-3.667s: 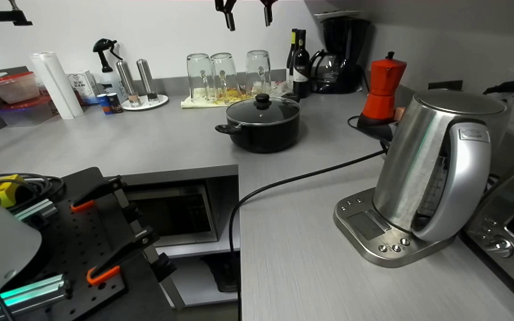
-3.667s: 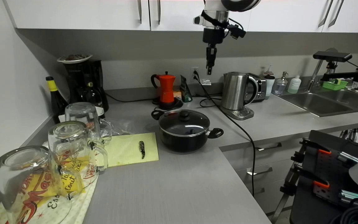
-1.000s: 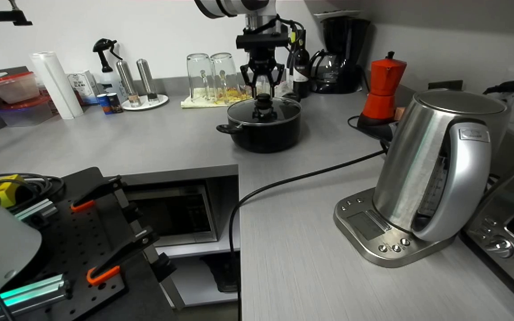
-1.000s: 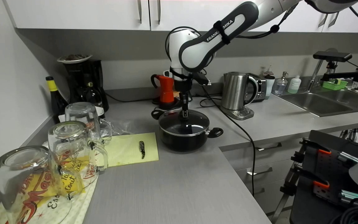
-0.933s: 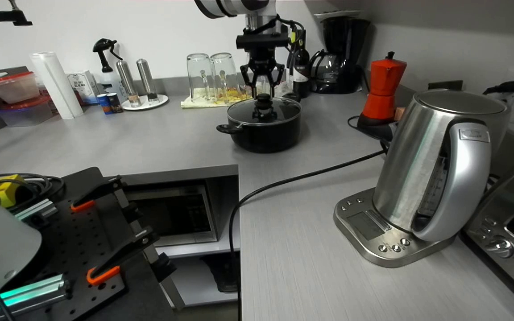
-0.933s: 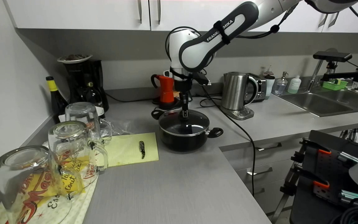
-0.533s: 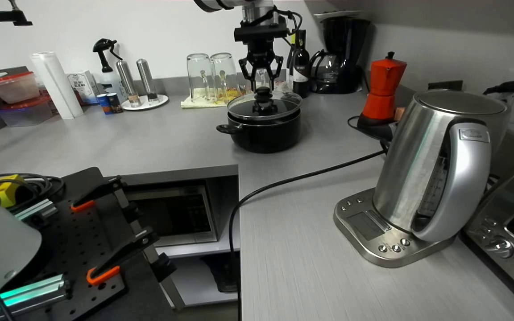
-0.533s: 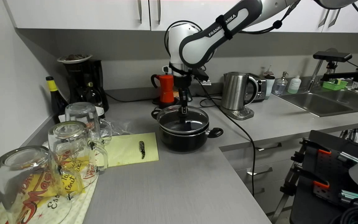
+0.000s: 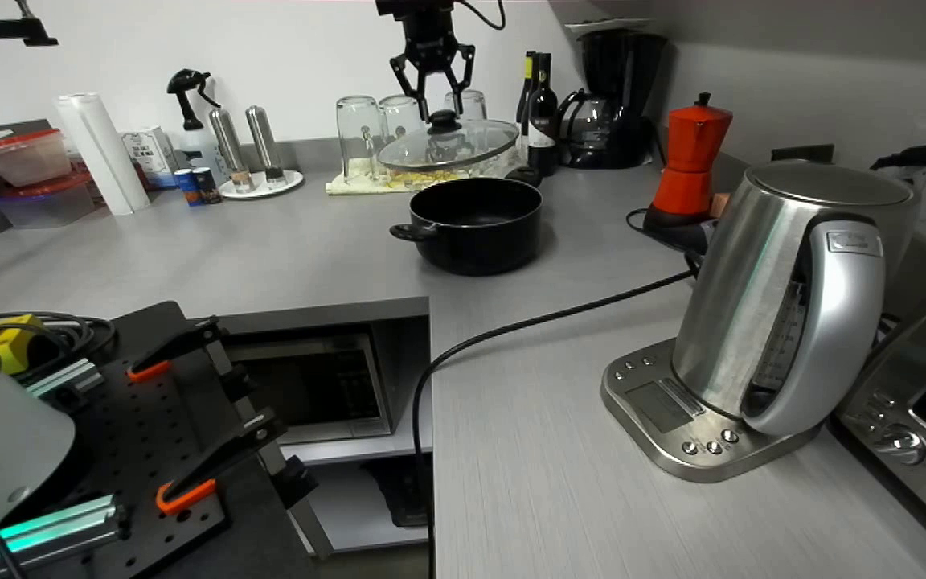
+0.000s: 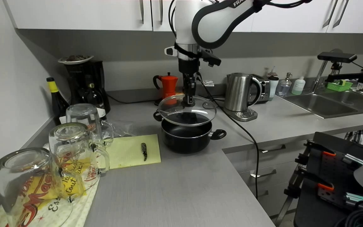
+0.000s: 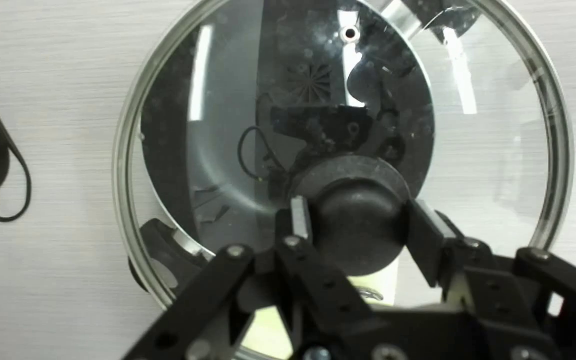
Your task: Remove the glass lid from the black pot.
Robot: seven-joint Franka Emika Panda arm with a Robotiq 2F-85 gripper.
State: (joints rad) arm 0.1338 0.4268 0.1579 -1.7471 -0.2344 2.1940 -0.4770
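Note:
The glass lid [image 9: 475, 146] hangs in the air above the black pot, tilted a little, its rim clear of the pot in both exterior views. My gripper [image 9: 441, 110] is shut on the lid's black knob [image 11: 360, 225], one pad on each side of it in the wrist view. Below, the black pot [image 10: 186, 143] stands uncovered on the counter, and in an exterior view its dark inside [image 9: 479, 205] shows. Seen from the wrist, the pot lies under the glass but off centre, with part of one handle [image 11: 173, 255] beneath the lid's edge.
Upturned glass mugs [image 10: 74, 142] stand close behind the lid. A yellow cloth [image 10: 128, 154] with a small dark object [image 10: 144, 151] lies beside the pot. The red moka pot [image 9: 690, 153], steel kettle [image 9: 760, 305] and a black cable [image 9: 511, 326] are nearby.
The open gripper came down and closed on the knob. Over the last half second it has lifted the lid well off the pot and shifted it sideways. The pot has stayed put.

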